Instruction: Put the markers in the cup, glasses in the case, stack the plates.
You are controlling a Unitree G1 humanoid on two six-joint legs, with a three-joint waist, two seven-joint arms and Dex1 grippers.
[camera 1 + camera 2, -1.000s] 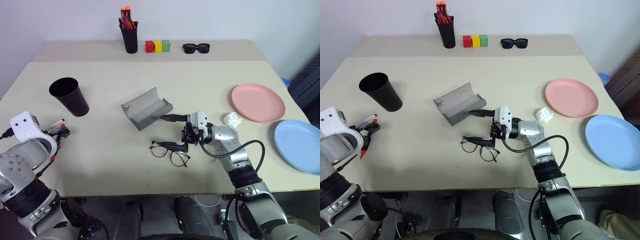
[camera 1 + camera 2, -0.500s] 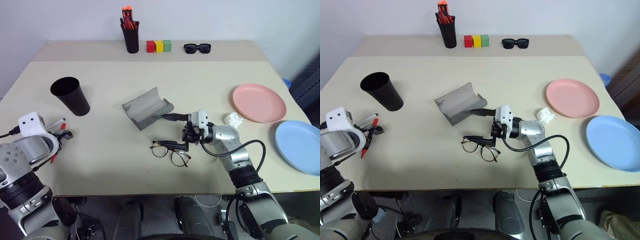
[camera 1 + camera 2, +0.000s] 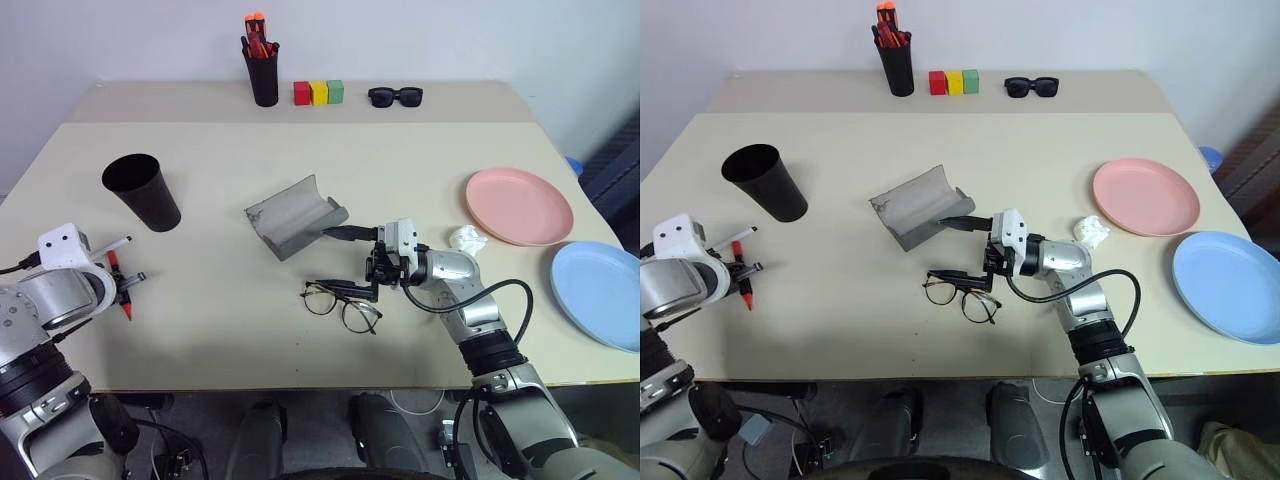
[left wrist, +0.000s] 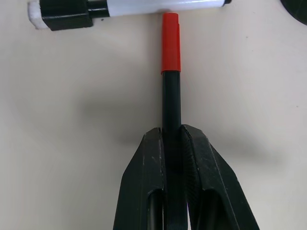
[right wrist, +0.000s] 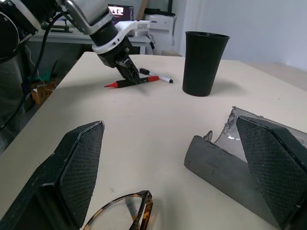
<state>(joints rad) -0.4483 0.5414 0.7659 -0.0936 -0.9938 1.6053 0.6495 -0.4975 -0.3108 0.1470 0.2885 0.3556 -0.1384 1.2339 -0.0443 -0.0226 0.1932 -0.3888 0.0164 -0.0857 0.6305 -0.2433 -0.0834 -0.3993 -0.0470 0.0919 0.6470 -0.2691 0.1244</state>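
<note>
a pale beige bench [image 3: 420, 170] is set against a plain white wall [image 3: 450, 40]. behind it, in the right wrist view, a desk with a monitor [image 5: 121, 10] is seen.

The white marker [image 4: 144, 5] with a black cap is lying near the black cup; the black marker [image 4: 171, 91] with a red cap is held in the left gripper; the grey case [image 3: 293, 215] is sitting open beside the wire-frame glasses [image 3: 341, 302]; the pink plate [image 3: 518, 205] and blue plate [image 3: 600, 292] are resting unstacked
</note>
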